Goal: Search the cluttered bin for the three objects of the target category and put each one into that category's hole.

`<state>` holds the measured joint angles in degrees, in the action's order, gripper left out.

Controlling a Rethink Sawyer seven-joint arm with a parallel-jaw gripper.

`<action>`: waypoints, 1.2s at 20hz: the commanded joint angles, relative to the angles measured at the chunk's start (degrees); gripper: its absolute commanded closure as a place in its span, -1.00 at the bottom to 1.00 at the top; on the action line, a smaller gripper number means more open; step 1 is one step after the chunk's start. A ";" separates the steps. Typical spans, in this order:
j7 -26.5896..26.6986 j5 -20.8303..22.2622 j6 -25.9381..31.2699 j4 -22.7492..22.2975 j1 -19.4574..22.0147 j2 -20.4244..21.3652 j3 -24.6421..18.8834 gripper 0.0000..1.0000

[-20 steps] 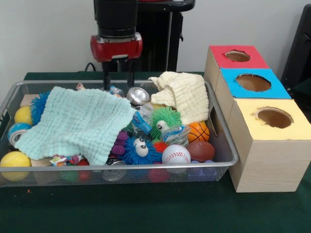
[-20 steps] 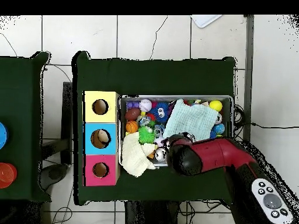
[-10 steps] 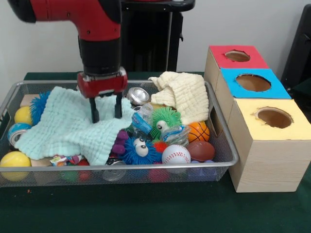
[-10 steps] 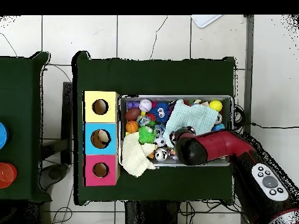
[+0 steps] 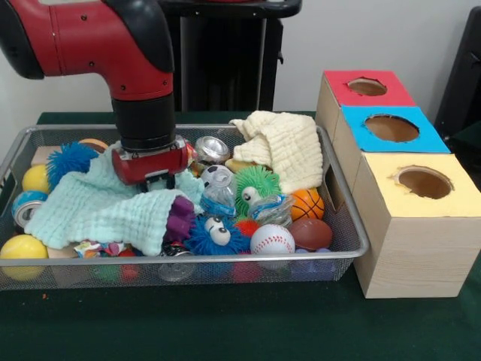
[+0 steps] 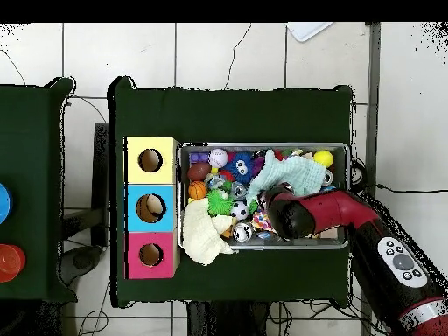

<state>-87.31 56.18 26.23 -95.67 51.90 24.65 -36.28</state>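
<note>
My gripper [image 5: 156, 183] is pressed down into the mint cloth [image 5: 94, 212] at the middle left of the wire bin [image 5: 347, 226]; the bunched cloth hides its tips. In the overhead view the red arm covers the gripper, and the mint cloth [image 6: 293, 175] shows beyond it. To the right lie a soccer ball [image 5: 216, 174], a green spiky ball [image 5: 255, 184], a basketball [image 5: 307, 203], a football [image 5: 310, 233], a baseball [image 5: 272, 239] and a blue spiky ball with eyes [image 5: 214, 235]. The red hole [image 5: 367, 86], blue hole [image 5: 391, 128] and yellow hole [image 5: 425, 182] top the boxes beside the bin.
A cream cloth [image 5: 285, 147] drapes over the bin's far right corner. A metal can [image 5: 213, 148] lies behind the gripper. Yellow balls [image 5: 22, 248] and a blue spiky ball [image 5: 71, 158] sit at the left end. From above, the boxes [image 6: 150, 208] stand left of the bin [image 6: 262, 146].
The arm has come down, driving the gripper into the mint cloth. The cloth has bunched up, uncovering the soccer ball and more of the blue spiky ball at the left.
</note>
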 commanded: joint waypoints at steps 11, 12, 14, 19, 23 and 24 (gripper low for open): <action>8.04 -10.08 19.76 -13.16 -8.23 23.64 0.29 1.00; 7.53 -12.68 22.51 -14.17 -9.09 26.01 0.19 1.00; 6.45 -16.60 26.12 -15.72 -10.15 28.95 0.05 1.00; 2.58 -22.18 28.80 -18.21 -12.70 32.35 0.08 1.00; -1.96 -22.89 24.26 -18.94 -14.87 30.29 0.77 1.00; -3.23 -22.12 21.50 -18.70 -15.48 28.12 1.25 1.00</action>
<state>-86.02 36.35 48.78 -109.54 38.09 52.86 -35.73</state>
